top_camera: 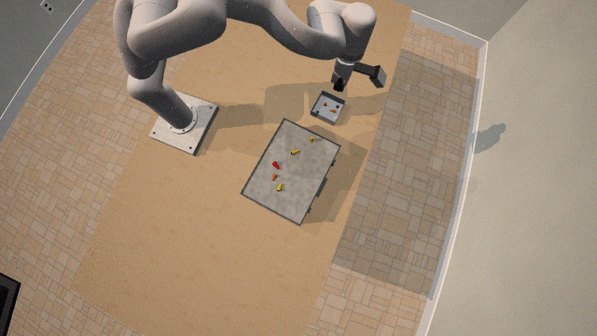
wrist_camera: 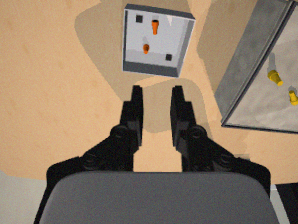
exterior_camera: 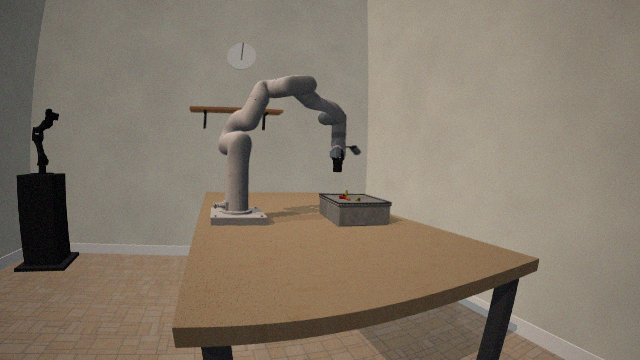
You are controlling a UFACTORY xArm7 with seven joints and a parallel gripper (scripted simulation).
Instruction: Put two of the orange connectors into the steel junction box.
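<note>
The steel junction box (top_camera: 327, 108) stands on the table beside the tool case (top_camera: 291, 170). Two orange connectors (top_camera: 326, 105) (top_camera: 333, 110) lie inside the box; the wrist view shows them (wrist_camera: 154, 27) (wrist_camera: 147, 48) on its floor. A third orange connector (top_camera: 273, 176) lies on the case lid next to a red one (top_camera: 275, 164) and three yellow ones (top_camera: 295, 151). My gripper (top_camera: 339, 86) hangs high above the table just off the far side of the box. In the wrist view its fingers stand a little apart with nothing between them.
The arm's base plate (top_camera: 184, 122) is bolted to the table left of the case. The case (exterior_camera: 355, 209) stands near the table's right edge, about a box-width from the junction box. A corner of the lid with two yellow connectors (wrist_camera: 274, 76) shows in the wrist view.
</note>
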